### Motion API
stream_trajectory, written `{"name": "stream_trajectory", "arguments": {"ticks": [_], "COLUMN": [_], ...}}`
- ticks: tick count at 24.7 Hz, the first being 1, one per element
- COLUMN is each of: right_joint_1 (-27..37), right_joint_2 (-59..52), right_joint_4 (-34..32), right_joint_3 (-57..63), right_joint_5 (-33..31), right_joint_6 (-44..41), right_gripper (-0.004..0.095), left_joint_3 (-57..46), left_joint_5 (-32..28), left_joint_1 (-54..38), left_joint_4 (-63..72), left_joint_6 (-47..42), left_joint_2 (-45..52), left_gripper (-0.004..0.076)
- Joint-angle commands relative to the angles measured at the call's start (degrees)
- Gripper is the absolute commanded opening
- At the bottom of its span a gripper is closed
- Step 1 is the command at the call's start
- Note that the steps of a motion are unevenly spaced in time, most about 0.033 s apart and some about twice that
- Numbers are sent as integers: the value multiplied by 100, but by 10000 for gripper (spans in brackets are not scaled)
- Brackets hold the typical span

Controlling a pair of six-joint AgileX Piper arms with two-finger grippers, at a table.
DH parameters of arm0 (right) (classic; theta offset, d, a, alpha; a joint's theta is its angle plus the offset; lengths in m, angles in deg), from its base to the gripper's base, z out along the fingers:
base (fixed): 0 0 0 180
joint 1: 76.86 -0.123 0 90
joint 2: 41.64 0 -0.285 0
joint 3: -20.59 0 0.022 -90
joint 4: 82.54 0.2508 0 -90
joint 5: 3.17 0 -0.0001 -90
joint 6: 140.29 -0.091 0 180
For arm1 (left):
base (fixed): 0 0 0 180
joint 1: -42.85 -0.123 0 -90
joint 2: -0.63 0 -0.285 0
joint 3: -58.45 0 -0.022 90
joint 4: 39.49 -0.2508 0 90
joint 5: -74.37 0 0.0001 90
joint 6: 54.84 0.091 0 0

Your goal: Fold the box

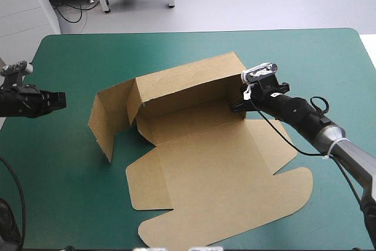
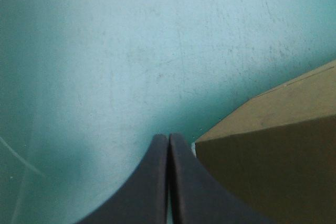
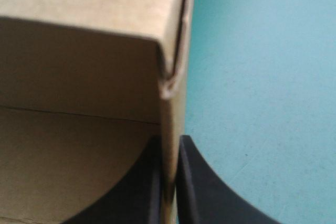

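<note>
Brown board, cut and creased, makes up the box (image 1: 188, 133), which lies across the middle of the high view on the teal-green cover (image 1: 64, 192). Its back wall (image 1: 188, 83) is raised just above the frame's centre, its left flap (image 1: 106, 119) stands on edge at centre left, and its broad lid panel (image 1: 217, 186) lies flat toward the lower middle and lower right. The right gripper (image 1: 238, 105), coming in from the right of the frame, is at the right-hand end of the back wall. Its own wrist view shows the two black fingers nearly together with a thin upright sheet of the board clamped between them, beside a folded corner. The left gripper (image 1: 59, 101) sits at the left edge of the frame, apart from the box, with nothing in it. Its fingers meet in one point over bare cover, and a corner of the box lies just beside and ahead of them. As a judgement, the sheet should be light and stiff across each panel but willing to bend only along its creases, and raised walls are likely to spring back if let go. It will probably slide on the smooth cover when pushed from one side. A pinch on a panel edge close to a crease, as the right gripper has, looks the soundest hold. The standing left flap offers a free edge for the empty gripper, though squeezing hard at a corner could crush or dent the board.
</note>
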Motion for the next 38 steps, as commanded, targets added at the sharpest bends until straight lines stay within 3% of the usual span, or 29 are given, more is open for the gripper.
{"name": "stream_trajectory", "arguments": {"ticks": [1,5,10,19,23,26,29,33,38], "right_joint_1": [0,26,294,598,598,598,598,598,598], "right_joint_2": [-209,-209,-196,75,171,182,182,392,1075], "right_joint_4": [101,101,-313,-3327,-3518,-3606,-3639,-4507,-4455], "right_joint_3": [-199,-261,-758,-2720,-3500,-3958,-3985,-3965,-3965], "right_joint_5": [60,-12,-775,-3344,-4140,-5425,-6223,-6457,-6406], "right_joint_6": [-69,-397,-1251,-4946,-5387,-5421,-5535,-5862,-5862], "right_gripper": [-22,-21,-21,-12,-11,-8,-8,-8,-8], "left_joint_3": [-381,-666,-671,-671,-671,-671,-685,-685,-685], "left_joint_5": [-348,-459,-503,-503,-503,-433,-433,-433,-443], "left_joint_1": [-191,-191,-191,-191,-191,-191,-191,-191,-191], "left_joint_4": [951,965,1046,1057,1071,1071,1071,1134,1134], "left_joint_6": [357,460,460,479,492,453,453,437,437], "left_joint_2": [189,189,189,189,189,189,189,189,189], "left_gripper": [-32,-32,-32,-32,-32,-32,-32,-32,-32]}}
